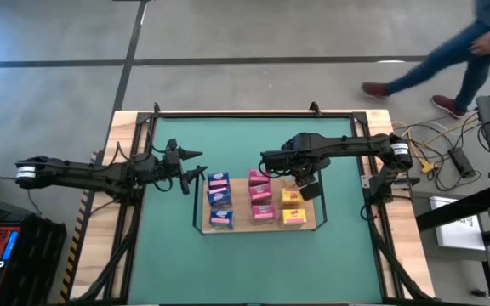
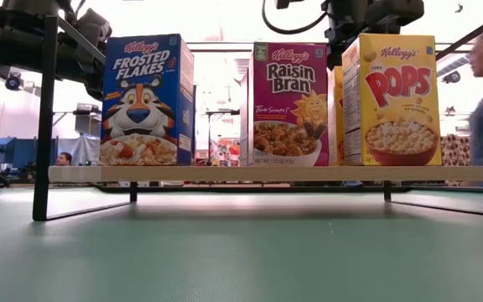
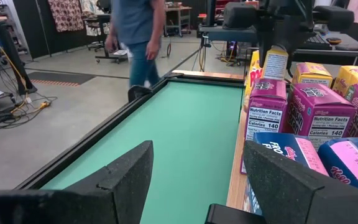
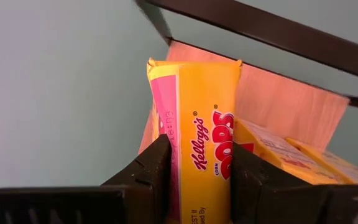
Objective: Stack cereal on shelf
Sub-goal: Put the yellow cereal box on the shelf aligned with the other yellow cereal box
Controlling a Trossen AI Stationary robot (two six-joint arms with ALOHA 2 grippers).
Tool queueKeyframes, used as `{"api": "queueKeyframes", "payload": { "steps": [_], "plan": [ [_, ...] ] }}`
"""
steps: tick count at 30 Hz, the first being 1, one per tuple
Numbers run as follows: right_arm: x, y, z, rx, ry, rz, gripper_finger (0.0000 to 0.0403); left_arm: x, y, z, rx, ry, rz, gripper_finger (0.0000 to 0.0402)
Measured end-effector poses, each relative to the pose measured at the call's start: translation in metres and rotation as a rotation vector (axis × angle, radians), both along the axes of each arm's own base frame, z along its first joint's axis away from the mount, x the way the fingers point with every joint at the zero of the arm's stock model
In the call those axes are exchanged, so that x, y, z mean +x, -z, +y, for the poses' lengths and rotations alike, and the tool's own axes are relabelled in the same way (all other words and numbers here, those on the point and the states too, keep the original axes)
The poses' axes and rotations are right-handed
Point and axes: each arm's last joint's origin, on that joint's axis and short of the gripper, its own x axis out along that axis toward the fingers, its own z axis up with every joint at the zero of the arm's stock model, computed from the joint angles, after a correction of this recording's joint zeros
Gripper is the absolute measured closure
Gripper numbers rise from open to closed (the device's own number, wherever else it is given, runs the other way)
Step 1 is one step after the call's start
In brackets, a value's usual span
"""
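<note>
Right gripper (image 4: 194, 180) is clamped on a yellow Pops box (image 4: 197, 124) at the far end of the shelf (image 1: 317, 223)'s yellow row, likely seating it behind its mates. Blue and pink rows stand beside it on the board. Left gripper (image 1: 196, 173) waits part open, empty, just off the shelf's blue side.

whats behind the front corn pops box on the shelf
More yellow boxes in a row on the shelf; the right claw grips the rearmost. From the low view the front Pops box hides them.

Two dark jointed arms, each apparently white-banded near the base
</note>
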Motion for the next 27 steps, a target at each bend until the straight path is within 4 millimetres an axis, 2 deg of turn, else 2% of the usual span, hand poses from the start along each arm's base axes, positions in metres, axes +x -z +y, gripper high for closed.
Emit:
{"api": "queueKeyframes", "payload": {
  "steps": [9, 16, 27],
  "plan": [
    [0.0, 0.001, 0.003, 0.031, 0.016, 0.002, 0.0298, 0.0, 0.0, 0.0, 0.0, 0.0, 0.0, 0.0168],
    [0.007, 0.011, 0.002, 0.031, 0.02, 0.034, 0.0298, 0.0, 0.0, 0.0, 0.0, 0.0, 0.0, 0.0168],
    [0.009, 0.011, 0.002, 0.036, 0.02, 0.012, 0.0298, 0.0, 0.0, 0.0, 0.0, 0.0, 0.0, 0.0168]
  ]
}}
